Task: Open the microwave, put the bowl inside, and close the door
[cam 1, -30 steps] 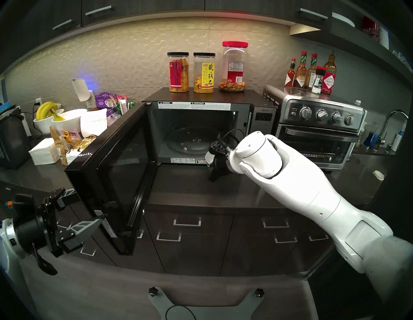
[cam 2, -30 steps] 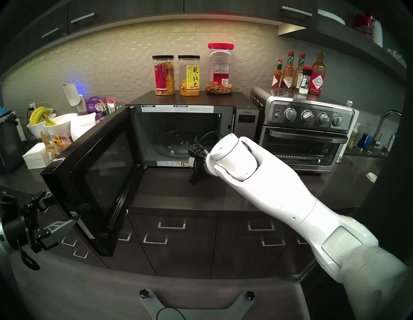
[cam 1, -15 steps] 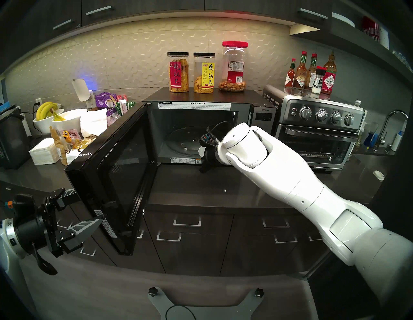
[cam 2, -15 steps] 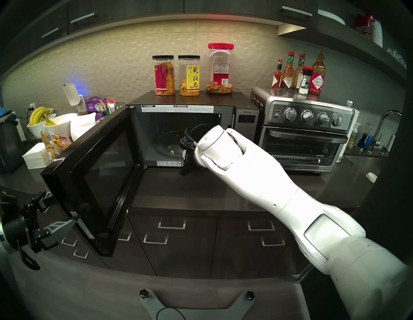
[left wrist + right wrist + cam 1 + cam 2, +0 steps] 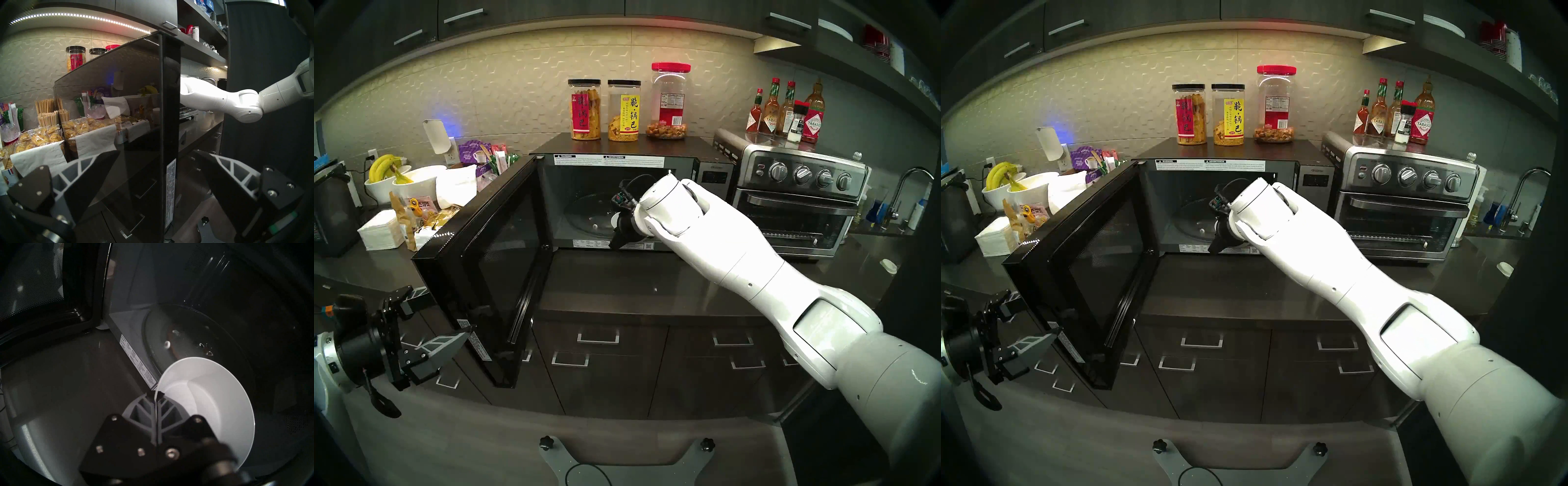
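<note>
At frame centre of the head view: right claw (image 5: 157,394) clenched on the near rim of the bowl (image 5: 209,405), fingers pressed together with the white wall pinched between them. Bowl tilted, held in the air at the mouth of the microwave (image 5: 653,163), partly over the front edge of the glass turntable (image 5: 178,331), not resting on it. Door (image 5: 483,271) swung wide toward the left of the frame, mesh window facing inward. Lower left: left claw (image 5: 158,159) released, fingers spread on either side of the door's free edge, contact impossible to judge. On top of the microwave, three snack jars (image 5: 624,110); at right on the bench (image 5: 619,285), toaster oven (image 5: 795,203).
</note>
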`<state>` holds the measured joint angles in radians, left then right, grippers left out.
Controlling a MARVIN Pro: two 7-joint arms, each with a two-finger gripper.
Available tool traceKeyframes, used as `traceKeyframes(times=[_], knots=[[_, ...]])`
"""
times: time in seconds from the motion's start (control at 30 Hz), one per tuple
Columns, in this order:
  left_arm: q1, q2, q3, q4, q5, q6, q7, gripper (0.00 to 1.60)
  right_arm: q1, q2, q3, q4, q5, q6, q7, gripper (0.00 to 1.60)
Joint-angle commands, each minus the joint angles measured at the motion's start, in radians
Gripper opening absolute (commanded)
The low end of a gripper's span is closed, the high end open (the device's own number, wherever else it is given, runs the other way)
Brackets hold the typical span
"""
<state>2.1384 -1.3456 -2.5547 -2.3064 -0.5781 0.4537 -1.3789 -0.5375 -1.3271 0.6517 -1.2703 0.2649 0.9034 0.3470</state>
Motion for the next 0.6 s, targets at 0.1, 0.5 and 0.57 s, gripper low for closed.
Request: traceKeyframes(times=[0.1,0.5,0.57], knots=[[-0.003,-0.002,0.001,-0.005,-0.009,0.001,-0.005,1.6,0.081,-0.082,-0.011,0.081,-0.017,-0.054,0.019,0.0],[-0.003,-0.002,0.001,-0.005,-0.009,0.001,-0.005,1.6,0.114,-0.129,-0.019,0.174,-0.043,-0.088,0.043,0.0],[-0.003,-0.002,0.001,-0.005,-0.009,0.001,-0.006,1.6,0.118,-0.138,-0.019,0.19,-0.047,-0.093,0.045,0.0]])
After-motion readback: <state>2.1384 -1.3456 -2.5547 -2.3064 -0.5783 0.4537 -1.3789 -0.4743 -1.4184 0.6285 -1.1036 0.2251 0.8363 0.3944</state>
